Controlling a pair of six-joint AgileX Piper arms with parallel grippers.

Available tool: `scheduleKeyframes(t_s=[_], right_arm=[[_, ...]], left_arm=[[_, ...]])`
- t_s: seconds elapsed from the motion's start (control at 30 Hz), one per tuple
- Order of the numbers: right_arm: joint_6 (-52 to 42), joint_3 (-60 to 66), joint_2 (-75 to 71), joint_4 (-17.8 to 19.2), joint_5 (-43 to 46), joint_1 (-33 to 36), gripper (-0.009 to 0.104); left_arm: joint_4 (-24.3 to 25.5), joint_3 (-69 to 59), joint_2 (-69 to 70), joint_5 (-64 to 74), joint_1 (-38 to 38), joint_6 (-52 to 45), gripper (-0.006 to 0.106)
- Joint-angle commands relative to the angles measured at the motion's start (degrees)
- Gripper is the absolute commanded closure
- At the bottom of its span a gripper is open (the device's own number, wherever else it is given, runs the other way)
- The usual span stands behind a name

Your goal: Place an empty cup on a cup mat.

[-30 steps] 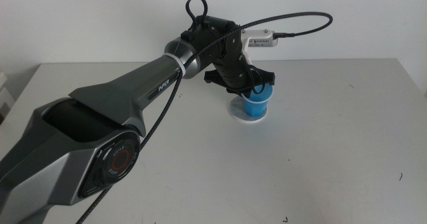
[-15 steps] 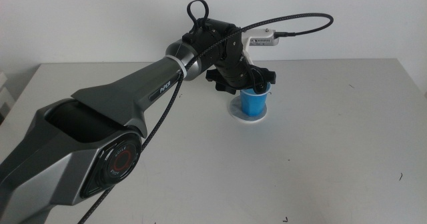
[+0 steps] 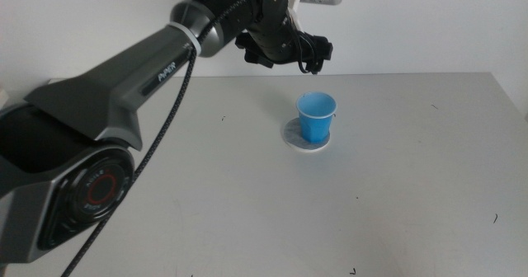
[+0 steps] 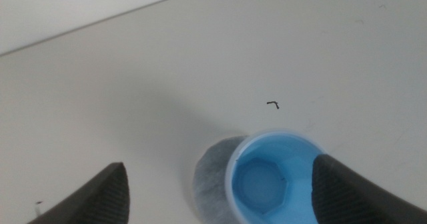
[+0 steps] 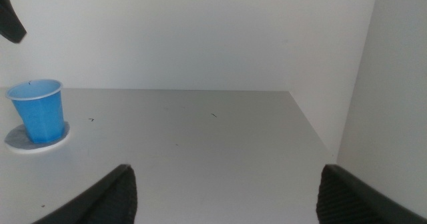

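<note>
Left gripper (image 3: 311,53) released, jaws spread wide, raised above and clear of small bright blue plastic cup (image 3: 316,117), upright on flat round grey cup mat (image 3: 293,134). Previously low around cup. Right gripper (image 5: 223,204) spread, well apart.

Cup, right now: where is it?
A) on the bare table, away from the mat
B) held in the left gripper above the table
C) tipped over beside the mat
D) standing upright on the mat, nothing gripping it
D: the cup stands upright on the mat, and the left gripper hangs open above it, touching nothing.
</note>
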State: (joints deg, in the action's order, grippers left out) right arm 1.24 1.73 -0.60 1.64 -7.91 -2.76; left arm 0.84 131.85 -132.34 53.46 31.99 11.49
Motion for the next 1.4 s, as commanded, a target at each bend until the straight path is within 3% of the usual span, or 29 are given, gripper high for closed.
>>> scheduleKeyframes(t_s=[0.0,0.17,0.57,1.13,1.37], right_arm=[[-0.3,-0.5,-1.5,0.8,4.2,-0.4,0.001],[-0.3,-0.5,-1.5,0.8,4.2,-0.4,0.001],[-0.3,-0.5,-1.5,0.8,4.2,-0.4,0.001],[-0.3,-0.5,-1.5,0.8,4.2,-0.4,0.001],[-0.3,-0.5,-1.5,0.8,4.2,-0.4,0.001]], left_arm=[[1.1,1.9,7.7,0.5,-1.3,-1.3,0.002],[-0.8,1.9,13.9,7.8,-4.9,-9.3,-0.005],[-7.2,0.1,25.9,21.7,-18.2,-17.0,-0.005],[-5.7,-4.7,40.8,21.6,-23.9,-25.8,-0.005],[-4.2,-27.6,58.3,7.4,-23.9,-28.4,-0.005]])
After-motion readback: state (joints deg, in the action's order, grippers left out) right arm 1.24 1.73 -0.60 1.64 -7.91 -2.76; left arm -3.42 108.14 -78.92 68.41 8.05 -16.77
